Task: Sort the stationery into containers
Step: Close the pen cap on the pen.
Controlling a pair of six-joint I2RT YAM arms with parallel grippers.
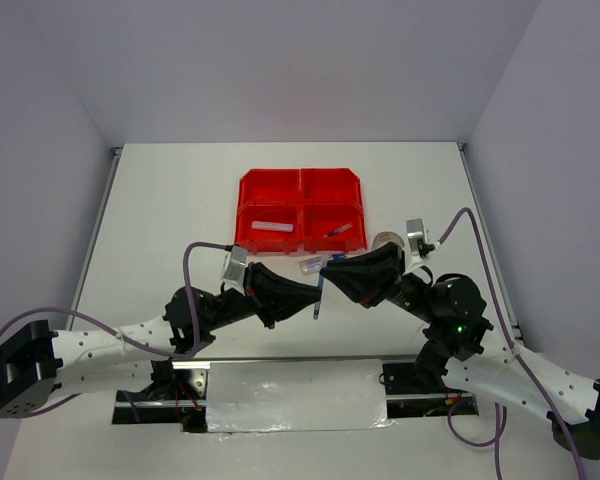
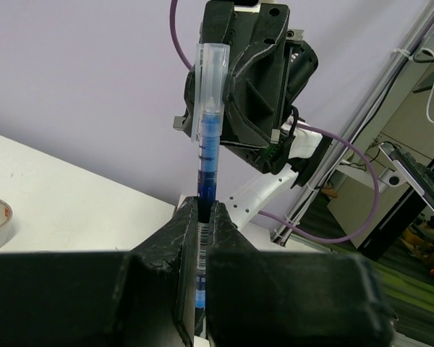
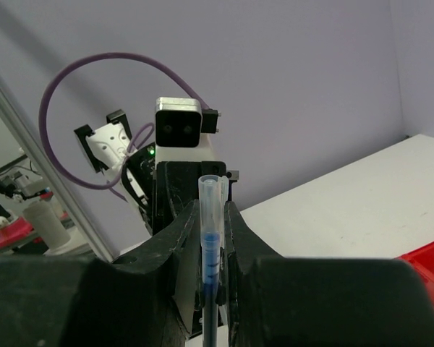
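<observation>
From above, the red bins (image 1: 300,176) sat as a two-by-two block at mid-table. Just on the near side of that block the two arms met. The left gripper (image 1: 311,301) reached in from the left and the right gripper (image 1: 327,273) from the right, with a blue pen (image 1: 318,308) between them, clear of the bins and off the table. A pale flat item (image 1: 273,226) lay in the block's near-left bin and a thin dark item (image 1: 340,231) in its near-right bin. A small bluish item (image 1: 309,266), too small to identify, lay on the table just in front of the block. A tape roll (image 1: 384,240) lay beside the block's near-right corner, partly hidden by the right arm.

In the left wrist view, the left fingers (image 2: 175,238) were pressed together on the lower barrel of the pen. It stood upright, its clear cap at the top against the right gripper's black body. The tape roll showed at the left edge, on the table.

In the right wrist view, the right fingers (image 3: 240,242) pinched the same pen from both sides, its clear cap standing above them. A corner of the red bins showed at the lower right, and the left arm's wrist camera (image 3: 179,130) faced in from behind the pen.
</observation>
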